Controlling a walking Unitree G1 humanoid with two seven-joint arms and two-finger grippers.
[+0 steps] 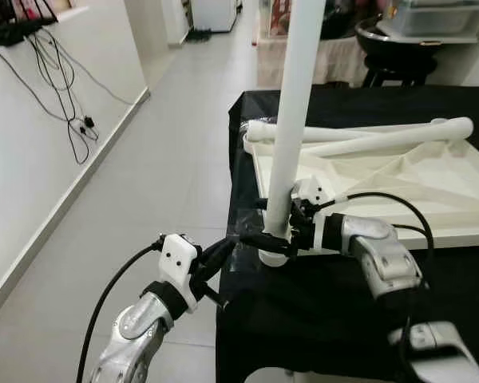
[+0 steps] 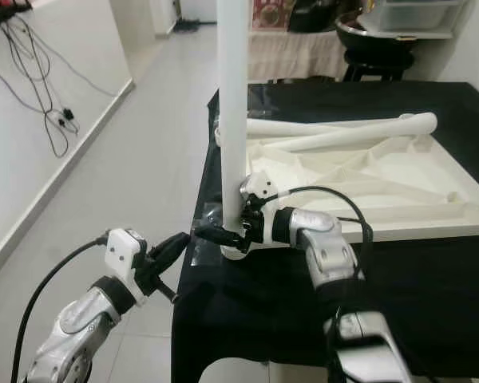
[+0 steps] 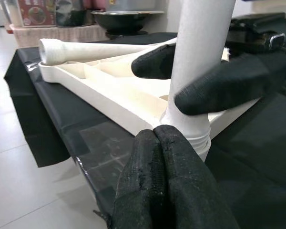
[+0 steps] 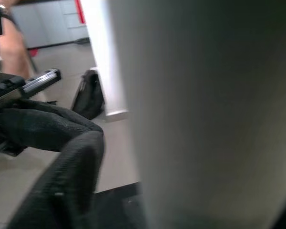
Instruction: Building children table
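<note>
**benchbot:** Black cloth [image 1: 319,319] covers the whole work table, and the white plastic tabletop [image 1: 431,227] lies upside down on it, ribs facing up. Pale tiled floor [image 1: 144,207] runs off to the robot's left, with cables [image 1: 72,120] hanging on the white wall there.

**kitfixer:** And the legs?

**benchbot:** One white table leg [image 1: 291,112] stands upright in the corner socket nearest the robot, at the cloth's left edge. Two loose legs [image 1: 367,137] lie across the far side of the tabletop, touching each other.

**kitfixer:** Which arm's on it?

**benchbot:** Right gripper [image 1: 278,231] reaches in from the tabletop side, with its black fingers on either side of the upright leg, open around it low down just above the socket. In the left wrist view you can see those fingers [image 3: 219,88] open around the leg.

**kitfixer:** Left one?

**benchbot:** Left gripper [image 1: 223,254] sits just off the table edge, pointing at the base of that leg. Its fingers [image 3: 167,181] are pressed together, holding nothing, with the tips close to the socket.
</note>
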